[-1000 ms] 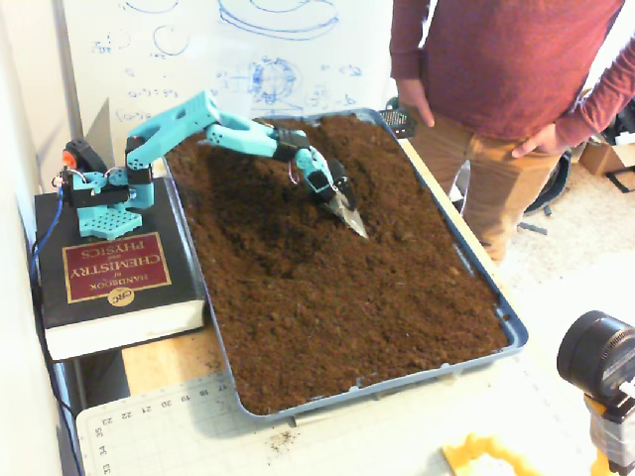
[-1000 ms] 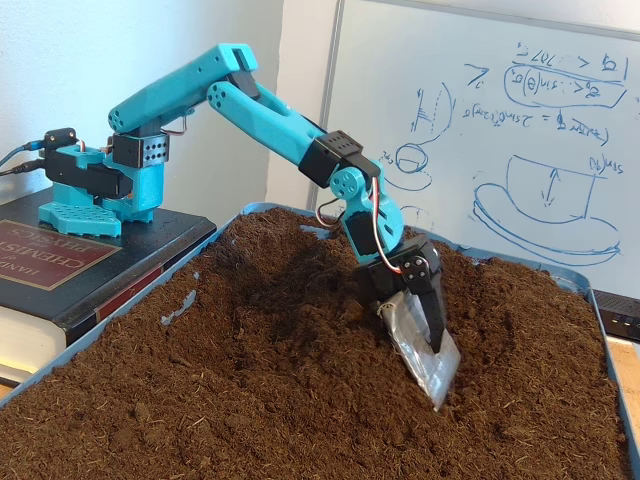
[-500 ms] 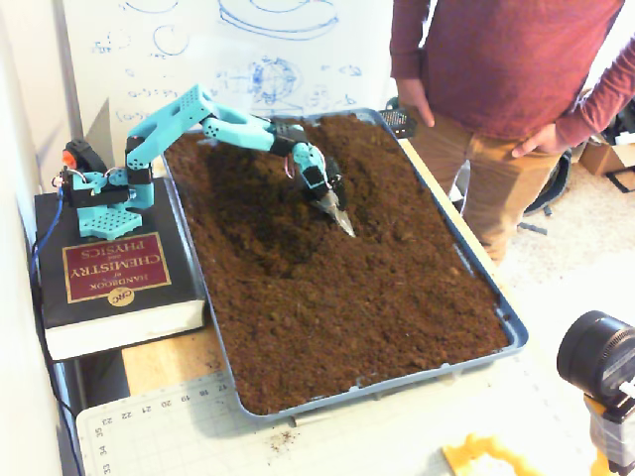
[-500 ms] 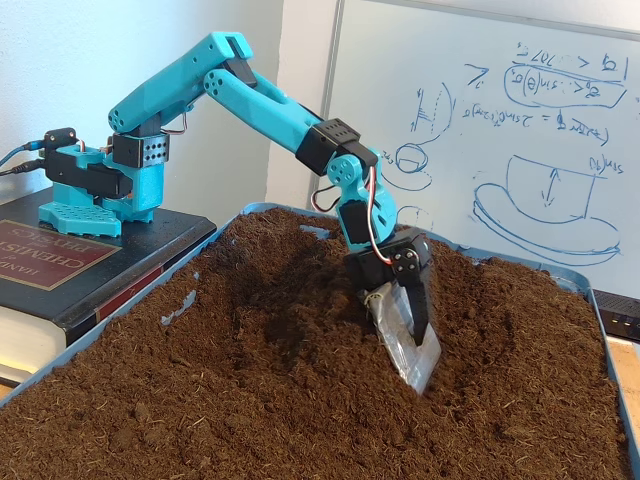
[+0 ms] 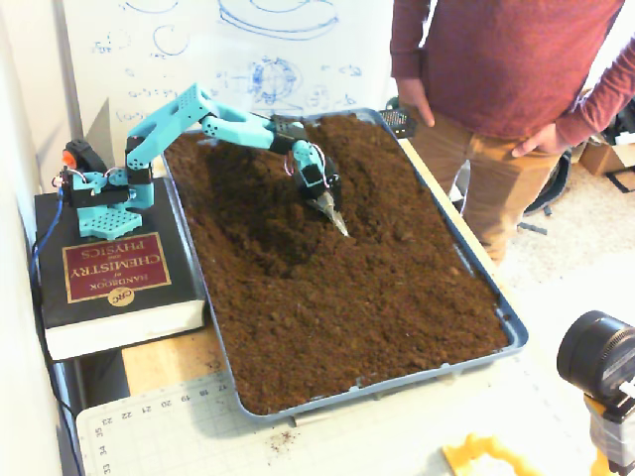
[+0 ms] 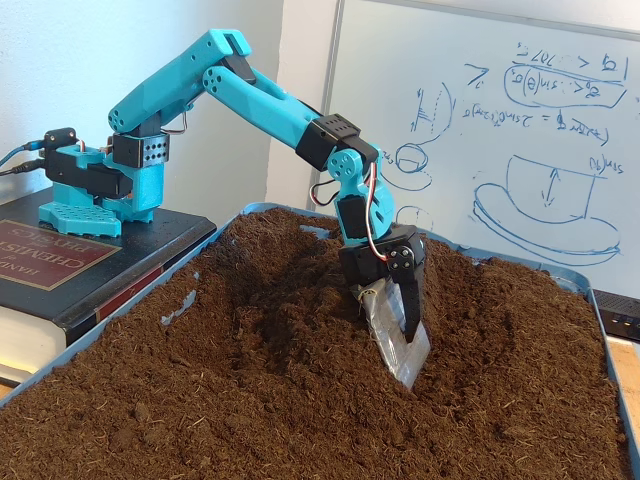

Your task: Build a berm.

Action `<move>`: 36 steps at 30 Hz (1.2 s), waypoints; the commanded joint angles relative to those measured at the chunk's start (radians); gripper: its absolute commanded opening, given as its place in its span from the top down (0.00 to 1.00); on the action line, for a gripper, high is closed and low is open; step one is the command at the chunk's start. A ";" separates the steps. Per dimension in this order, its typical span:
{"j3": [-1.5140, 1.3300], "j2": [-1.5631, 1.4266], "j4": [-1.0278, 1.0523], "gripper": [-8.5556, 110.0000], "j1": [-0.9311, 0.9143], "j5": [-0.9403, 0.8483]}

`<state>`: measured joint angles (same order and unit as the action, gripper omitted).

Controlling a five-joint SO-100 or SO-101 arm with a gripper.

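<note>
A big blue tray sat on the table, and it was full of dark brown soil. Behind it stood a whiteboard with blue drawings. A person in a red top and tan trousers stood at the far right side of the tray in a fixed view, with hands on hips.

The blue robot arm stood on a thick black book, just beside the left edge of the tray. It reached out over the soil and bent down.

The berm was a low raised ridge of loose soil in the far part of the tray, close to the whiteboard. In a fixed view it rose up just to the left of the tool. A darker, lower hollow lay on the other side, between the ridge and the arm's base.

The gripper pointed down, and its tip was pushed into the soil at the foot of the ridge. The black finger lay flat against a shiny silver scoop blade, so it looked closed, with no gap.

A black camera stood at the bottom right, away from the tray.
</note>
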<state>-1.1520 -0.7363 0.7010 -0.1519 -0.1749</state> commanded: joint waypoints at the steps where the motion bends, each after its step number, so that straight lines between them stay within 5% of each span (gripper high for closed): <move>1: -0.037 -0.120 0.066 0.93 0.002 0.002; 17: 0.353 -0.184 0.385 0.93 0.021 0.003; 36: 0.801 0.279 0.060 0.93 0.189 0.314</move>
<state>-0.4495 -0.4341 0.8084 0.0000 0.1181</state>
